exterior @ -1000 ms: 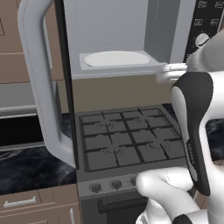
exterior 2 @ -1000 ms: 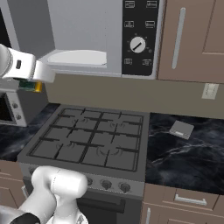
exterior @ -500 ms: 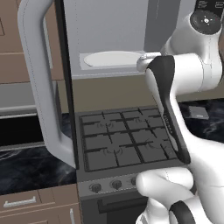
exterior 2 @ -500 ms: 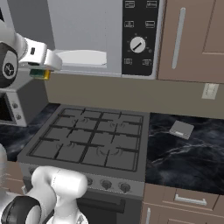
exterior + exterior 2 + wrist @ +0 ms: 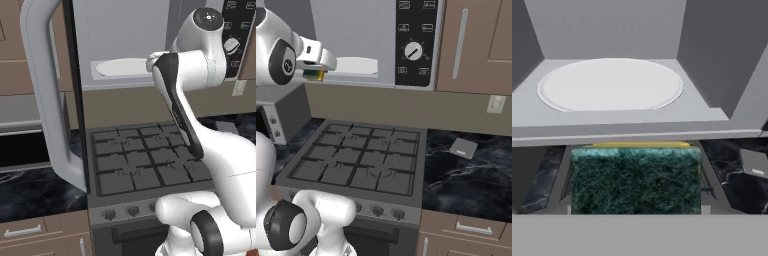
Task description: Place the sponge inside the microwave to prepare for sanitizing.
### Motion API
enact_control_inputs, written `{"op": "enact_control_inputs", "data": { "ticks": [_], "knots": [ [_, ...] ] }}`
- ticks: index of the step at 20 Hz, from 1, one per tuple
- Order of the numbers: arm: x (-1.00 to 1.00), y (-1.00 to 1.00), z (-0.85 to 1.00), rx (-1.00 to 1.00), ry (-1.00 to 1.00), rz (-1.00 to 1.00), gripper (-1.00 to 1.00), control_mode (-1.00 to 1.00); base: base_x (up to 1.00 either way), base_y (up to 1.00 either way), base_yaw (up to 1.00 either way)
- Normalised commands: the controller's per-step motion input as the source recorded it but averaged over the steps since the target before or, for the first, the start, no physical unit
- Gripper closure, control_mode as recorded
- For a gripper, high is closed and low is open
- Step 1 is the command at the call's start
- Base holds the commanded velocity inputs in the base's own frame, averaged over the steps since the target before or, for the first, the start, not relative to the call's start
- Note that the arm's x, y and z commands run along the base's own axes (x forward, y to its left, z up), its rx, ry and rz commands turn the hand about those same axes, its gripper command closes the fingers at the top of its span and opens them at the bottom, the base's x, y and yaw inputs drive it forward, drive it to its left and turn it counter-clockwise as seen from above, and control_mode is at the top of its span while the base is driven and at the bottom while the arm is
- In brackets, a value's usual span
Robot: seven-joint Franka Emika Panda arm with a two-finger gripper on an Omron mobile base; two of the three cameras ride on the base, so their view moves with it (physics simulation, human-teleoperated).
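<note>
**Sponge held at the microwave mouth**

The fingers (image 5: 635, 210) are closed on the sponge (image 5: 635, 180), green scrub face up, yellow edge beyond. Just ahead lies the microwave (image 5: 637, 127) sill; farther in, the white turntable (image 5: 609, 84). Below the fingers sits the stove (image 5: 358, 160). The door (image 5: 55, 95) stands open.

The sponge (image 5: 635, 180) sits before the microwave (image 5: 722, 65), turntable (image 5: 610, 84) inside.

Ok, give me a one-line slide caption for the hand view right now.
Gripper holds the green-and-yellow sponge just outside the open silver-framed microwave, facing its bare white round turntable.
</note>
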Motion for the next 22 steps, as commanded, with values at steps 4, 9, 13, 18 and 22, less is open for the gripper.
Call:
{"op": "enact_control_inputs", "data": {
  "ticks": [4,9,13,18,22],
  "knots": [
    [0.65,0.0,0.0,0.0,0.0,0.0,1.0,-1.0,0.0,0.0,0.0],
    [0.7,0.02,-0.08,0.0,0.02,-0.03,1.0,-1.0,0.0,0.0,0.0],
    [0.69,0.17,-0.03,0.0,0.06,-0.07,1.0,-1.0,0.0,0.0,0.0],
    [0.58,0.18,0.0,0.0,0.03,-0.01,1.0,-1.0,0.0,0.0,0.0],
    [0.41,0.06,-0.05,0.0,0.05,0.0,1.0,-1.0,0.0,0.0,0.0]
  ]
}}
